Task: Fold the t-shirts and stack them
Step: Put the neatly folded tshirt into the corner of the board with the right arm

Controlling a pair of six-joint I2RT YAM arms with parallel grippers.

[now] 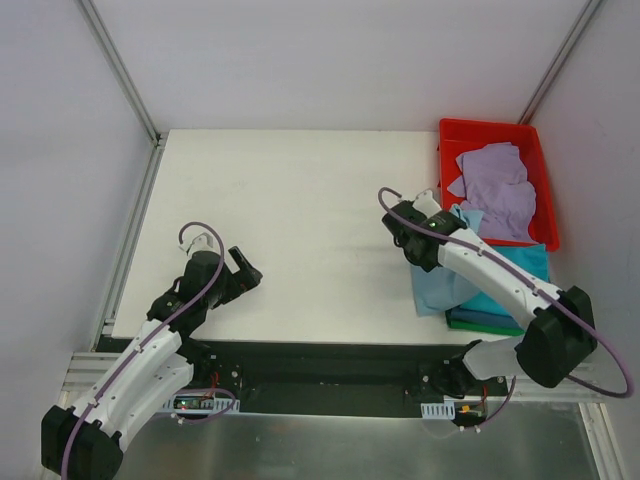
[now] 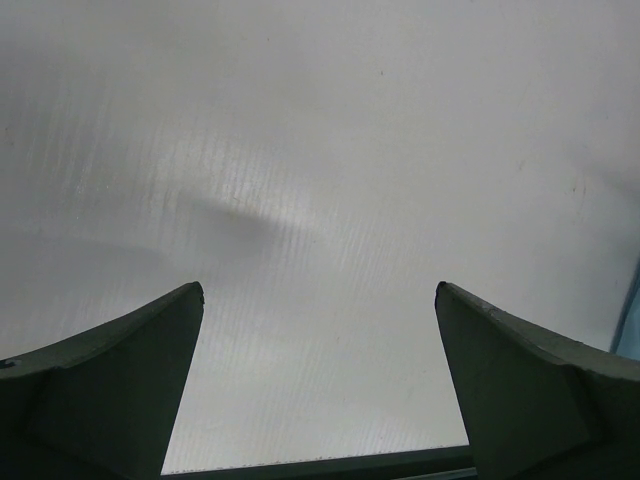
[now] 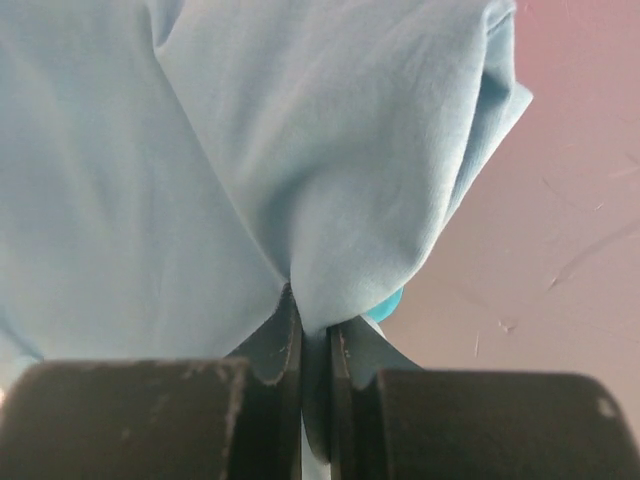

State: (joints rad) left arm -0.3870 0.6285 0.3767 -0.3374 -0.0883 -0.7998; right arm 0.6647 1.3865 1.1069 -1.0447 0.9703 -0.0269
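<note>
The right tool (image 3: 315, 322) pinches the light blue t-shirt (image 3: 250, 150) above the stack (image 1: 497, 319) at the right edge of the table (image 1: 300, 200). The left tool (image 2: 320, 288) gapes empty; the lavender t-shirt (image 1: 500, 190) waits unfolded.

Bin (image 1: 485, 130) at table (image 1: 300, 200) far-right corner, crumpled t-shirt (image 1: 500, 185) inside; t-shirt stack (image 1: 445, 292) just before bin

Both arms have white shells over the long links, with black joints and black blocks at the ends. The left arm (image 1: 150, 358) and the right arm (image 1: 492, 271) each carry a thin purple cable (image 1: 197, 224) looped along the outside. The left fingers (image 2: 110, 395) are dull grey-green wedges with smooth faces. The right fingers (image 3: 277, 350) are black, and their housing is scuffed with pale specks.
</note>
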